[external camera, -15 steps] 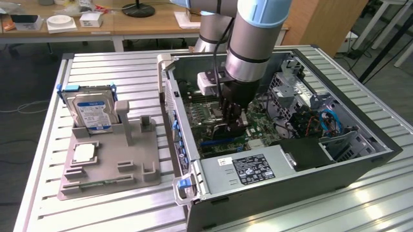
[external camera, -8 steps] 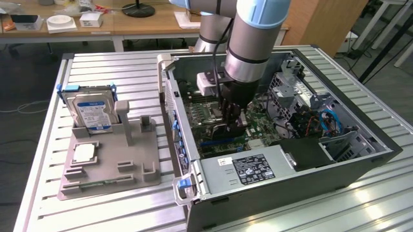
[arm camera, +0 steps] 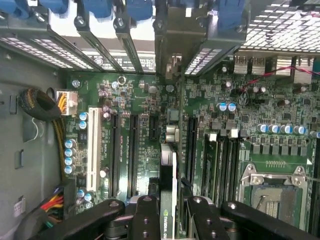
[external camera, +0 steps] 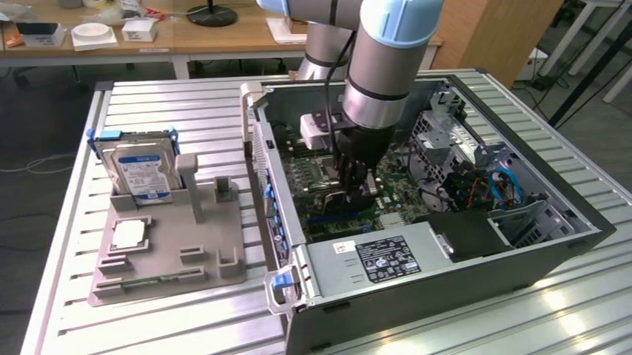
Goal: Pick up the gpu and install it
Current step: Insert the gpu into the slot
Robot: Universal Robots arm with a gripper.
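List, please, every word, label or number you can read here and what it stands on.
"NVIDIA", partly cut off: on the edge of the gpu held in the fingers.
Power supply label: print too small to read.
Hard drive label: too small to read.
Motherboard print: too small to read.

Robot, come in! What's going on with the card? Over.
End effector shut on gpu. Card edge-on above motherboard slots, inside the case. Nothing blocking.
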